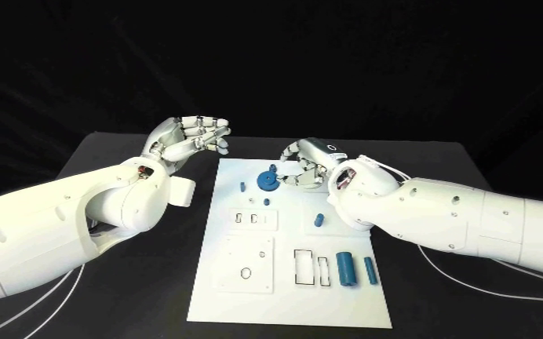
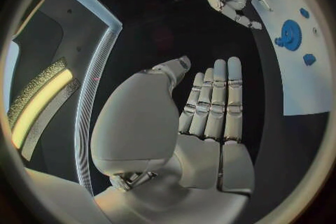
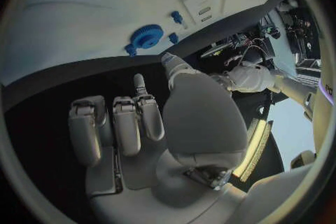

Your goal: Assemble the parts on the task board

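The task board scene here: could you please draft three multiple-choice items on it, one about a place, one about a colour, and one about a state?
1. Where does the blue gear sit?
A. on the far part of the task board, near the right hand
B. on the black table beside the board
C. in the left hand

2. What colour are the two cylinders lying at the board's near right part?
A. red
B. blue
C. yellow

3. What is the state of the left hand?
A. it grips a cylinder
B. it presses on the gear
C. it holds nothing, off the board's left edge

Answers: 1 A, the head view shows the gear on the white plate just beside the right hand. 2 B, both cylinders are blue against the white board. 3 C, the left wrist view shows its palm bare and its fingers extended.
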Robot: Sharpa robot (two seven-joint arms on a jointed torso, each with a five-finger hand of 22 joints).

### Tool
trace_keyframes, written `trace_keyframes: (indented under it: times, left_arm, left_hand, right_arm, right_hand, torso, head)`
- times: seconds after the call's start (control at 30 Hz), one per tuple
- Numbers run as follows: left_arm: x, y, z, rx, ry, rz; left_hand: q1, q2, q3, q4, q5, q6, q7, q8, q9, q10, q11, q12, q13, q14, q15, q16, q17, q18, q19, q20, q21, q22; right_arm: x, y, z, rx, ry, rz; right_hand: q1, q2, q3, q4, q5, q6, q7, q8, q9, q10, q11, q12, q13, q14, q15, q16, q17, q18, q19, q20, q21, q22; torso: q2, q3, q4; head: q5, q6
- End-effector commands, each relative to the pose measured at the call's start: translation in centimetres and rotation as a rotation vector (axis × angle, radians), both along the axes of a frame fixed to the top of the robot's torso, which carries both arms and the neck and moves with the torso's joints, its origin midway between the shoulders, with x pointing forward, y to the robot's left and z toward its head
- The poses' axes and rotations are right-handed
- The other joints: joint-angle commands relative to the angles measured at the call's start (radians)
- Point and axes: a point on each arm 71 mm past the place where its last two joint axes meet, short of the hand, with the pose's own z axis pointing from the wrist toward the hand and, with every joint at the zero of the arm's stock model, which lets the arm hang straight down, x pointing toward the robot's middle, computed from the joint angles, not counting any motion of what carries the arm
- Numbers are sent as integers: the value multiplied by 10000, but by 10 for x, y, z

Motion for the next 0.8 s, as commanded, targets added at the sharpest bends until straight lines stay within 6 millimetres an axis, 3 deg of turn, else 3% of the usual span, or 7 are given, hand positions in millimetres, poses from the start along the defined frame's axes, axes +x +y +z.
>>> trace_keyframes:
  times: [0.03, 0.23, 0.4, 0.6, 0.8]
  left_arm:
    - [0, -1, 2, -90, -41, -162]
    - [0, 0, 1, -97, -39, -184]
    - [0, -1, 1, -110, -32, -227]
    - [0, -2, 0, -116, -2, -282]
    - [0, -2, -1, -117, 17, -310]
  left_hand:
    - [-35, 44, 24, -50, -50, -82, 16, 52, 14, -66, 5, 5, 15, -71, -22, 39, 11, 116, -43, 9, 34, 9]
    - [-28, 43, 34, -62, -51, -86, 19, 52, 16, -69, 7, 5, 14, -77, -20, 44, 10, 115, -55, 9, 52, 21]
    - [-28, 43, 34, -62, -51, -86, 19, 52, 16, -69, 7, 5, 14, -77, -20, 44, 10, 115, -55, 9, 52, 21]
    - [-24, 39, 38, -70, -52, -88, 18, 52, 17, -69, 7, 6, 15, -80, -20, 48, 11, 115, -62, 9, 63, 28]
    - [-24, 39, 38, -70, -52, -88, 18, 52, 17, -69, 7, 6, 15, -80, -20, 48, 11, 115, -62, 9, 63, 28]
  right_arm:
    - [-4, -13, 2, 516, 644, 279]
    - [-17, -46, 6, 963, 1455, 386]
    - [-30, -66, 9, 1235, 1689, 490]
    - [-32, -94, 8, 1237, 1726, 70]
    - [-27, -115, 5, 932, 1716, -384]
  right_hand:
    - [258, 15, 152, -60, -10, 77, -21, -56, -7, 167, -19, 9, 1650, 880, 4, 31, 1962, -144, 1047, 23, 44, 2633]
    - [701, -22, 513, -238, -180, 181, -28, -70, -13, 126, -31, -39, 1618, 868, -6, 17, 1920, -144, 1047, 12, 44, 2633]
    - [858, -56, 652, -328, -212, 234, -31, -71, -15, 117, -36, -51, 1610, 871, -11, 21, 1936, -144, 1047, 9, 44, 2633]
    - [1021, -99, 861, -429, -218, 286, -31, -88, -29, -189, -42, -453, 1280, 858, -17, 4, 1883, -144, 1047, 3, 44, 2633]
    - [1045, -194, 907, -466, -233, 291, -34, -104, -38, -181, -44, -452, 1285, 864, -19, 11, 1912, -144, 1047, 1, 44, 2633]
  torso:
    - [-61, 25, -77]
    - [-106, 44, -199]
    - [-127, 78, -263]
    - [-154, 112, -301]
    - [-147, 103, -283]
  head:
    - [-59, -17]
    - [-106, -11]
    - [-145, -40]
    - [-168, -54]
    - [-205, -45]
